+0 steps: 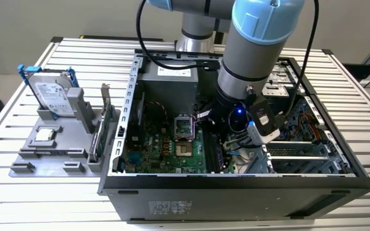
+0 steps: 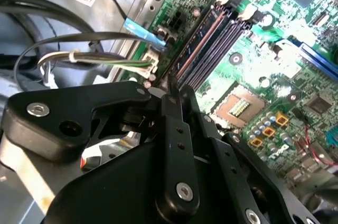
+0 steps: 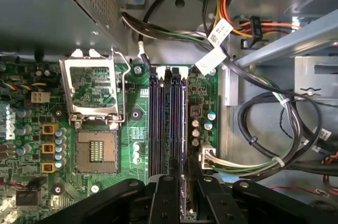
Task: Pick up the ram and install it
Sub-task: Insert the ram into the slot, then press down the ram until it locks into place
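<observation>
Arm [image 1: 252,62] plunged steeply into case [image 1: 236,180], over ram [image 3: 182,123].

The gripper [image 3: 182,192] is cut off by the picture's edge in both wrist views, its fingertips masked by its own black linkage. The near end of the ram [image 3: 182,145] is hidden behind that linkage.

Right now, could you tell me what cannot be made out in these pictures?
- Second wrist view: the ram's near end is covered by the tool, so its seating is unclear.
- Exterior view: the memory slots' far end sits behind the arm.
- Exterior view: the print on the hard drive is too small.
</observation>
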Action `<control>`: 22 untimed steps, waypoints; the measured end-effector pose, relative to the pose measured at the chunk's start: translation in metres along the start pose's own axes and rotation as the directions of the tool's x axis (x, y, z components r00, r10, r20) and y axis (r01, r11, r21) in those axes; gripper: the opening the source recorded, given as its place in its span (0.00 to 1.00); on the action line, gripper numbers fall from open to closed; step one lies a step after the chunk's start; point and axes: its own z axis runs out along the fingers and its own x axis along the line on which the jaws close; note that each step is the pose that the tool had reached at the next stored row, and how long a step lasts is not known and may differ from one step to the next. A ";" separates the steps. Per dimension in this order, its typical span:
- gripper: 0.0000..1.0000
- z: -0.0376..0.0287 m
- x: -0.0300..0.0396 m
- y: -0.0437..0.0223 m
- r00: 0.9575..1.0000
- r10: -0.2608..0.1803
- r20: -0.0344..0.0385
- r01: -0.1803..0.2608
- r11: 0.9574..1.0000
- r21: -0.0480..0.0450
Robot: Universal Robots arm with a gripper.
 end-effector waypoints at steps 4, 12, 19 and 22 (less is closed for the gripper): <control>0.00 -0.0002 0.0000 0.0000 1.000 0.000 0.000 0.000 1.000 -0.005; 0.00 -0.0002 0.0000 0.0000 1.000 0.000 0.000 0.000 1.000 -0.014; 0.00 -0.0002 0.0000 0.0000 1.000 0.001 0.000 -0.001 1.000 -0.022; 0.00 -0.0001 0.0018 0.0000 1.000 0.001 0.001 -0.001 1.000 -0.024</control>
